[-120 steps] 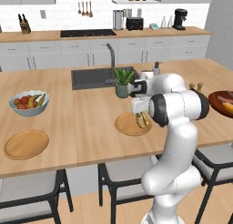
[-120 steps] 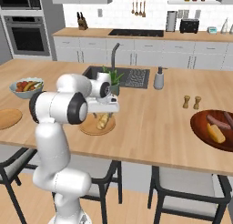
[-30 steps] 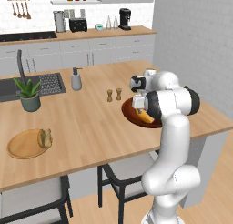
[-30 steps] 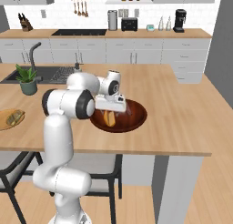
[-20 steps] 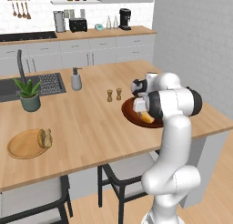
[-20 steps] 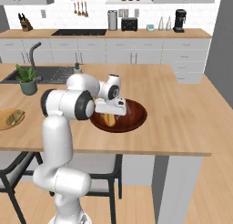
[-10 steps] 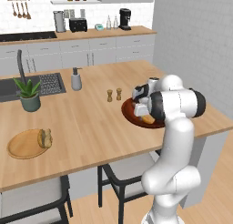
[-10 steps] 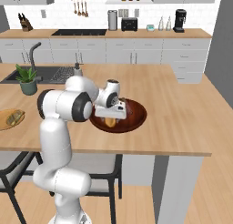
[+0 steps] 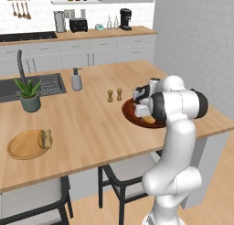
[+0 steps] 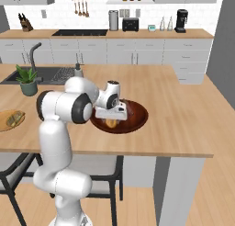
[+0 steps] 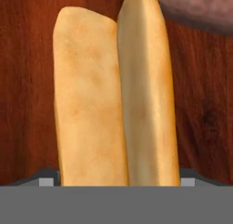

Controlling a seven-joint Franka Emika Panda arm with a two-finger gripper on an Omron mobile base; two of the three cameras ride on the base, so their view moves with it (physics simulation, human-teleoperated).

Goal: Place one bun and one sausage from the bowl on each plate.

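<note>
1. Over on the left of the counter, a plate already carries food.
2. Rightward, the pincer sits low in the bowl, jaws apart astride the bun, seemingly to grasp it; nothing gripped yet.

left base view: looks from behind the arm's left, forward and down across the island counter, toward the back wall.
right base view: looks from behind the arm's right, over the same counter.
hand view: sits very close above the bun on the bowl, facing down.
shared: both base views take in the bowl and the counter around it.
</note>
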